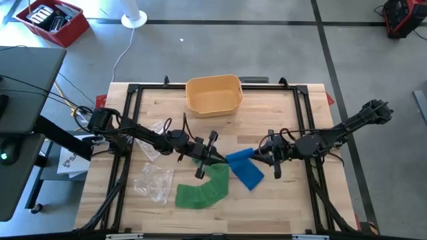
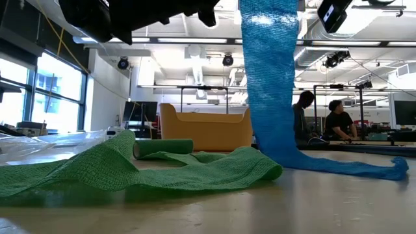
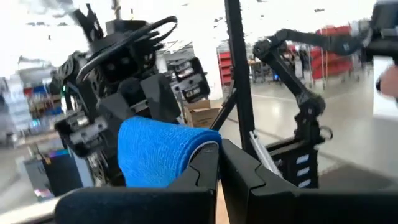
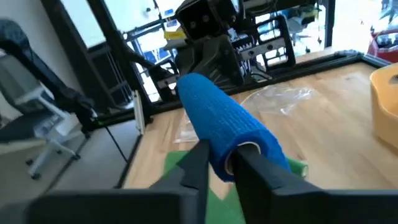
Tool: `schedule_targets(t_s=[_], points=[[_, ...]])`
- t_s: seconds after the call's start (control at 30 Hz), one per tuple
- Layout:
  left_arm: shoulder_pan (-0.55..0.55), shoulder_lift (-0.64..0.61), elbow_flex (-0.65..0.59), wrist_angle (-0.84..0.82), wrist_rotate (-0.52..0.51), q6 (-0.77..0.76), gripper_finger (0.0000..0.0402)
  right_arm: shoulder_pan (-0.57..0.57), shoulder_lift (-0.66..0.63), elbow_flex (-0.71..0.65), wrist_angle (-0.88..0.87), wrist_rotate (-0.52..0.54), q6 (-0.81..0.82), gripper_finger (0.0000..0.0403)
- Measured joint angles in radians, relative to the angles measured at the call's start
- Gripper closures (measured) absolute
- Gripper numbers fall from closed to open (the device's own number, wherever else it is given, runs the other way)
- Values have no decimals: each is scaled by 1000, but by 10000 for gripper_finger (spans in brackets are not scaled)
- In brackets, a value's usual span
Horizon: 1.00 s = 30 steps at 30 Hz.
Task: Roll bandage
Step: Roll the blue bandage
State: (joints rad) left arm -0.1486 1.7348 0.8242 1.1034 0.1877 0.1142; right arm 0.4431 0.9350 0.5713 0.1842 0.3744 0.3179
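Above the flat green woven bandage (image 1: 203,190), the left gripper (image 1: 215,159) and right gripper (image 1: 257,157) both clench a partly rolled blue elastic bandage (image 1: 239,157). Its loose tail (image 1: 250,175) trails down onto the wooden table (image 1: 287,200), just beside the green bandage.

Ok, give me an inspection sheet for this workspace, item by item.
Surface: wooden table in a black frame.
Job's things: blue bandage, partly rolled, held up between both grippers, its tail trailing onto the table; green bandage lying loose, partly unrolled.
Clutter: yellow basket at the far edge; clear plastic wrappers on the left side.
Grippers: left gripper shut on one end of the blue roll; right gripper shut on the other end.
Cables: white cable on the floor beyond the table.
Surroundings: red bin on the floor; two people seated far behind.
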Motion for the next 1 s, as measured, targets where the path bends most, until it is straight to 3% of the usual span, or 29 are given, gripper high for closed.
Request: schedule_targets(t_s=[0.07, 0.23, 0.43, 0.6, 0.7, 0.8, 0.93, 1.0], points=[[3, 0, 1, 1, -17, -92, 389, 1, 0, 0, 4, -1, -58, 392], [31, 0, 11, 2, 8, -269, 348, 1, -1, 0, 2, 19, -188, 380], [91, 0, 13, 2, 6, -624, 291, 1, 0, 0, -16, 25, -482, 398], [117, 0, 18, 2, 3, -707, 272, 0, 1, 0, -17, 32, -682, 393], [117, 0, 28, -23, 5, -698, 277, 1, 1, 0, -19, 25, -719, 383], [114, 0, 39, -62, 3, -634, 308, 1, 1, 0, -19, 28, -682, 373], [104, 0, 45, -85, 21, -532, 380, 1, 0, 0, -26, 46, -537, 353], [103, 0, 45, -85, 22, -500, 391, 4, 0, 0, -28, 51, -441, 337]])
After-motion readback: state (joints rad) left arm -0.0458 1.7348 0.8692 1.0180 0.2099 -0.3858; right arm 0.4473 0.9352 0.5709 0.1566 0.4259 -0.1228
